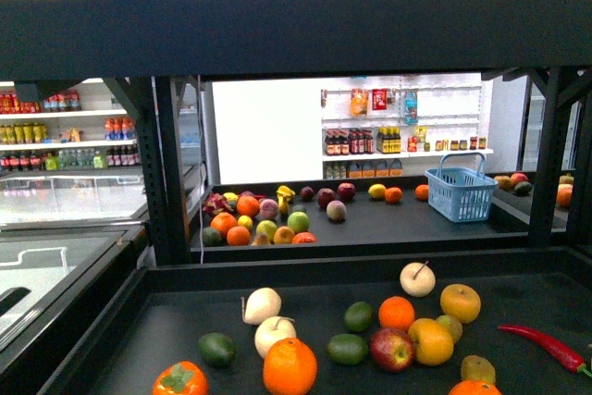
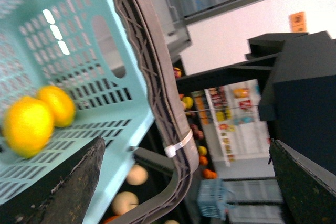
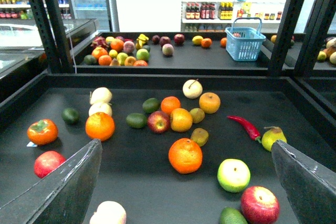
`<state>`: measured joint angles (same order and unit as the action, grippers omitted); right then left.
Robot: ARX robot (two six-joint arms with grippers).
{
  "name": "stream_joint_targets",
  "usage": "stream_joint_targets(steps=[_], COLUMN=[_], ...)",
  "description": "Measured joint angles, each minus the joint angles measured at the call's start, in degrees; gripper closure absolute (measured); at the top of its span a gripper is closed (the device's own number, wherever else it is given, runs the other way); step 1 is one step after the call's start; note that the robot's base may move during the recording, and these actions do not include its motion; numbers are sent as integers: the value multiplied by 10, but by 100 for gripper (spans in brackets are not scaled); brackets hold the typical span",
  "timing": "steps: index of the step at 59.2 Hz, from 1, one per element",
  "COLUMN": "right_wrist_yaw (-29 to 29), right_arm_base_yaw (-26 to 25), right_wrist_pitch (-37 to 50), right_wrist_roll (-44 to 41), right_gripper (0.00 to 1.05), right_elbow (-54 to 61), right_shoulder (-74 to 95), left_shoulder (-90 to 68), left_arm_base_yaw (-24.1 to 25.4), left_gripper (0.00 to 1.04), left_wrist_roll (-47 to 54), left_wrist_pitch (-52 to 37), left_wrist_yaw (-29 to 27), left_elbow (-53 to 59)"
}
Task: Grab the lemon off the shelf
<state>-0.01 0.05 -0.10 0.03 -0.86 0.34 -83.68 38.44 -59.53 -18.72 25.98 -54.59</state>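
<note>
Inside a shop, the shelf (image 1: pixel 305 39), a black metal rack w/ thick front rims, carries loose fruit on its dark deck: oranges, apples, pale pears, green limes, a persimmon near the front-left edge, a red chili (image 1: pixel 546 344) toward the right edge; a further deck behind holds more fruit and a blue basket (image 1: pixel 461 190); white wall shelving w/ bottles lines the back, labels too small to read. Left gripper (image 2: pixel 184 182) released, jaws wide, beside a teal basket (image 2: pixel 105 56) holding two yellow lemons (image 2: pixel 29 125); right gripper (image 3: pixel 184 192) also released, jaws spread above the fruit-strewn deck.
</note>
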Motion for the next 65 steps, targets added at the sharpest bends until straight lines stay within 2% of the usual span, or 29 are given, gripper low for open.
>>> stream_joint_targets(steps=[7,16,17,20,21,23,25,27,28,31,40,65], right_wrist_yaw=[0,0,0,0,0,0,-1,0,0,0,-2,-1], right_arm_base_yaw=[0,0,0,0,0,0,0,0,0,0,0,0], right_wrist_pitch=[0,0,0,0,0,0,0,0,0,0,0,0], right_wrist_roll=[0,0,0,0,0,0,0,0,0,0,0,0], right_gripper=[7,7,7,7,7,7,7,7,7,7,7,7], right_elbow=[0,0,0,0,0,0,0,0,0,0,0,0], right_shoulder=[0,0,0,0,0,0,0,0,0,0,0,0], left_shoulder=[118,296,319,395,421,511,585,650,671,697,729,794], left_arm_base_yaw=[-6,-48,-53,-63,-73,-130,-206,-304,-339,-376,-381,-382], left_gripper=[8,8,9,18,22,32,41,52,57,71,103,102], left_wrist_roll=[168,353,370,437,466,520,547,565,572,581,586,589], left_wrist_pitch=[182,294,299,229,211,220,256,261,259,246,226,197], left_wrist_yaw=[-70,-118,-116,-34,-21,-47,-121,-209,-233,-251,-258,-259], left_elbow=[14,84,94,150,168,216,254,297,311,343,403,497])
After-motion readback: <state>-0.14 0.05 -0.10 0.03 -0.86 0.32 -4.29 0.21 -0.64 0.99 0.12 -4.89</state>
